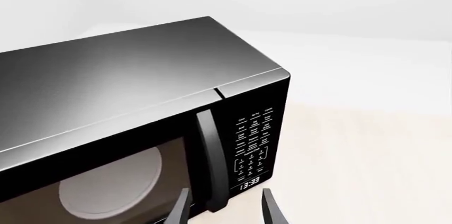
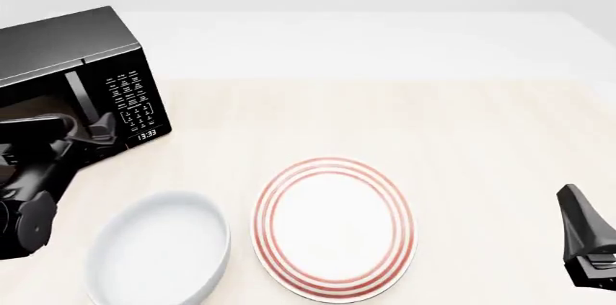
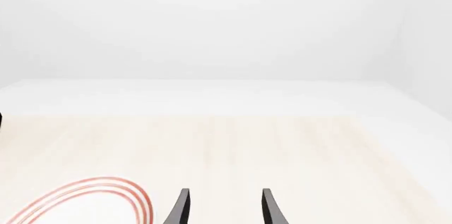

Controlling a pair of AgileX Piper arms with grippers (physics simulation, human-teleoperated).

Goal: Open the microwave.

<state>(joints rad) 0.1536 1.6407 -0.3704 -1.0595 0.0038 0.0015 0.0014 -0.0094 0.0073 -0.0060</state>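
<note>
Left pincer lined up on the microwave's door handle, door not yet opened.

The microwave (image 1: 134,123) sits just ahead of the left pincer (image 1: 224,211), whose fingers are spread apart with nothing held; the vertical door handle (image 1: 209,155) stands between the two tips, its lower end closest to them. The keypad panel (image 1: 254,147) and small clock (image 1: 249,185) lie just beyond the handle on the outer side. To do this well, I'd ease forward until both fingers straddle the bar, close firmly, then pull along the door's swing rather than straight back. The right pincer (image 3: 224,209), also spread and empty, hangs well away, with the red-ringed plate (image 2: 333,227) and white bowl (image 2: 159,247) between.
</note>
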